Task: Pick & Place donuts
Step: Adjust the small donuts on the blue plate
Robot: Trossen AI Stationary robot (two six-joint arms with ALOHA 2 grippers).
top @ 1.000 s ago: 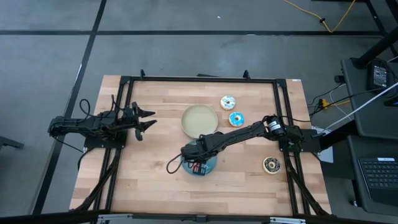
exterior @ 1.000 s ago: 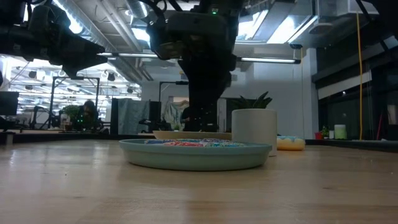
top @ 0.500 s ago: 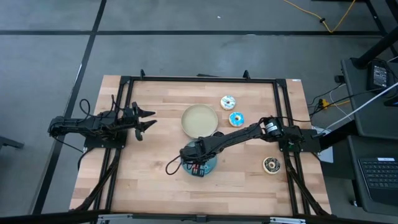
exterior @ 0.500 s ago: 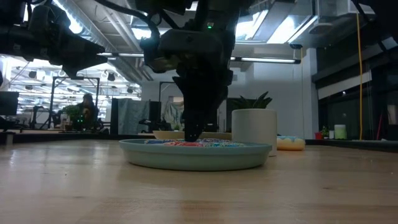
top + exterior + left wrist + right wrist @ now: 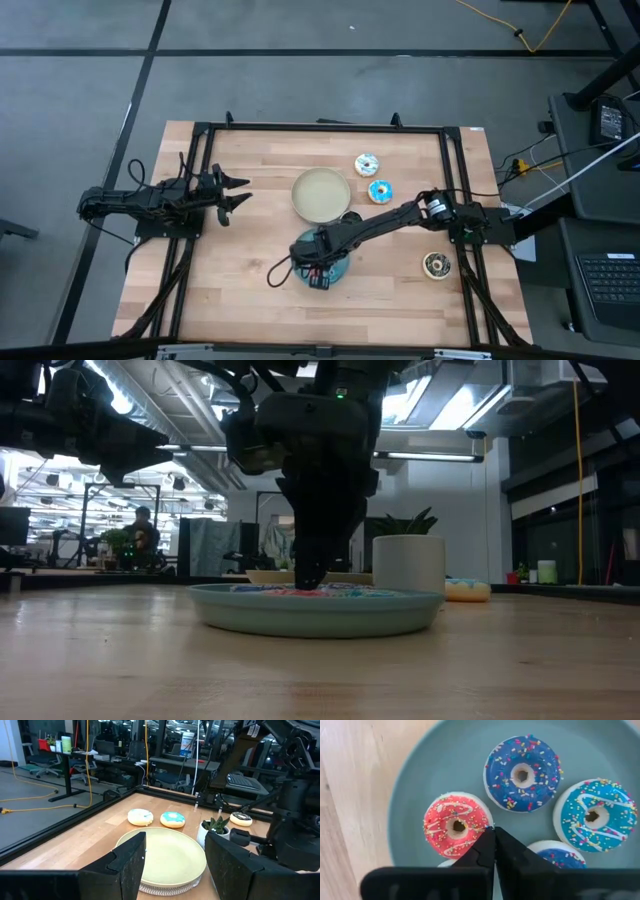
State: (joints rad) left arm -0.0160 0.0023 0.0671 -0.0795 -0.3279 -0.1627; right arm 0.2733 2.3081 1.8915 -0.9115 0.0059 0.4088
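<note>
Right gripper (image 5: 494,831) — hanging over the blue plate (image 5: 415,775), fingers pressed together with nothing between them, tips sitting just at the edge of the pink donut (image 5: 456,825). Dark-blue sprinkled donut (image 5: 522,773) lying beyond the tips, near but apart; light-blue sprinkled donut (image 5: 594,815) lying to one side of it. Further blue donut (image 5: 555,854) showing only partly, its greater part hiding behind the fingers. All lying flat on the plate, holes facing up — rings, showing no long axis.

In the high view, right gripper (image 5: 318,262) covering most of the blue plate (image 5: 340,268), tiny donuts hiding beneath it. White-iced donut (image 5: 367,164) and blue-iced donut (image 5: 380,192) lying side by side beyond the cream plate (image 5: 321,194), well apart from the gripper. Dark brown donut (image 5: 436,265) lying near the right edge of the table (image 5: 240,290).

Left gripper (image 5: 236,192) — waiting at the table's left side, fingers standing apart, holding nothing.

In the low view, plate contents reading only as a thin coloured line above the rim.
</note>
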